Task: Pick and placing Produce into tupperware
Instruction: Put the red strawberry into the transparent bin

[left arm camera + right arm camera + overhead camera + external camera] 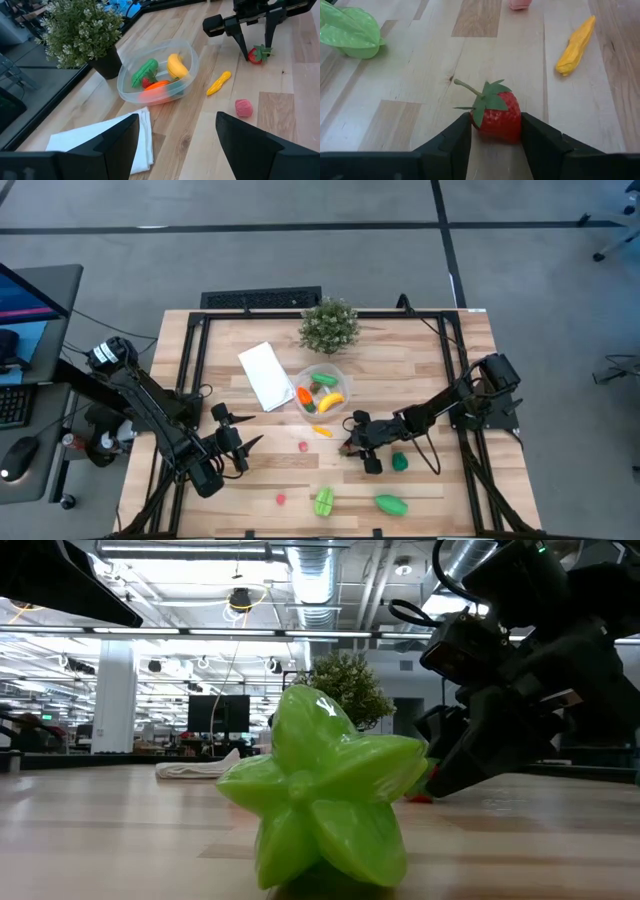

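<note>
wooden table; grey floor around; right gripper flanks strawberry.

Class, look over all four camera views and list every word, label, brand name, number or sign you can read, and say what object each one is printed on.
None: no readable text in any view.
The white cloth, clear tupperware, toy strawberry and green star fruit carry no print.
The monitor by the table in the high view and the far-off screens in the low view are too small to read.
</note>
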You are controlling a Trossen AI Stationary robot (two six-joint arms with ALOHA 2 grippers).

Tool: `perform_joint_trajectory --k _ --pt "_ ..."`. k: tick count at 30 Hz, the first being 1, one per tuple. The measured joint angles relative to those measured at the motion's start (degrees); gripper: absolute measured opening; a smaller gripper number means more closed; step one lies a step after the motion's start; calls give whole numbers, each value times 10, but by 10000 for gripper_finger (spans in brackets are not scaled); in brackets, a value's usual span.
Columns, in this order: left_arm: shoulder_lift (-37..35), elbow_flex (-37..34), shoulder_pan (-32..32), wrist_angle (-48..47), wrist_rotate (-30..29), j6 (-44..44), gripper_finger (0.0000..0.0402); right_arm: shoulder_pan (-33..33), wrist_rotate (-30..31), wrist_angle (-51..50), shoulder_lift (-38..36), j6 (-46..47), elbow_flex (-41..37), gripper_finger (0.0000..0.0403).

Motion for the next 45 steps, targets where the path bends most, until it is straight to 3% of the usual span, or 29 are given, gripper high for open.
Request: perform_joint_trajectory --k 12,37,45 --pt "0 0 0 0 0 0 254 0 0 0 0 0 0 168" --pt "0 0 0 0 0 0 254 1 -1 43 0 -35 0 150" --pt "0 0 0 10 0 0 254 -9 -1 31 -49 -72 0 159"
